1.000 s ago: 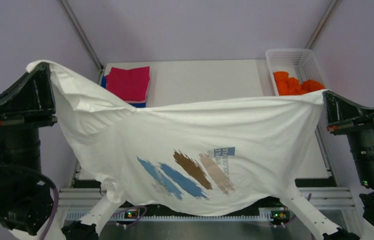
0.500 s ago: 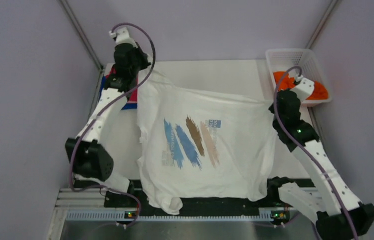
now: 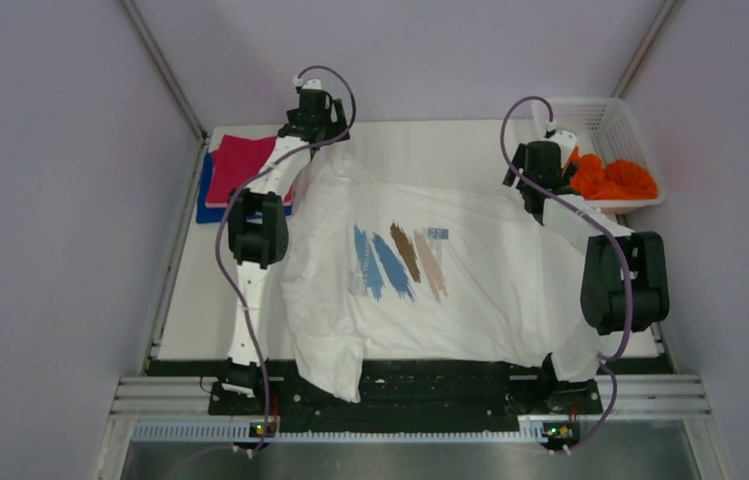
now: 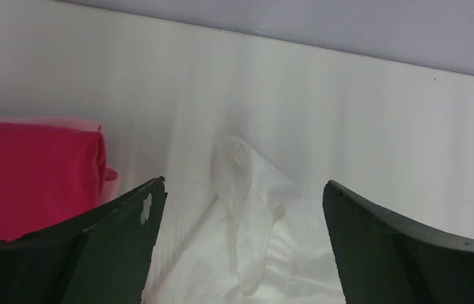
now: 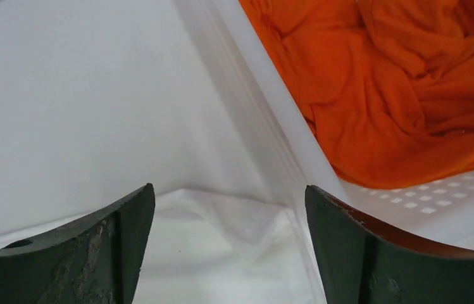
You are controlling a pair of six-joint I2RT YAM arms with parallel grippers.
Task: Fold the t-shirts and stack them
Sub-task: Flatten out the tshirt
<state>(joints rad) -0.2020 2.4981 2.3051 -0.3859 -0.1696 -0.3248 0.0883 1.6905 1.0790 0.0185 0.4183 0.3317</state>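
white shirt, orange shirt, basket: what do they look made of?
The white t-shirt looks like soft matte knit cloth, perhaps cotton: it lies limp and wrinkled. The orange t-shirt looks like similar matte cloth, crumpled into soft folds. The basket looks like rigid white plastic with a faint sheen, its floor moulded with small square holes.

The pale tabletop [image 3: 420, 150] carries a white t-shirt [image 3: 480, 290] spread print-up across its middle, its near hem hanging past the front edge. Left of that shirt lies a blue shirt [image 3: 202, 196], apparently folded, topped by a magenta one [image 3: 242, 165]. At the shirt's far right corner sits a white lattice basket [image 3: 600, 110].
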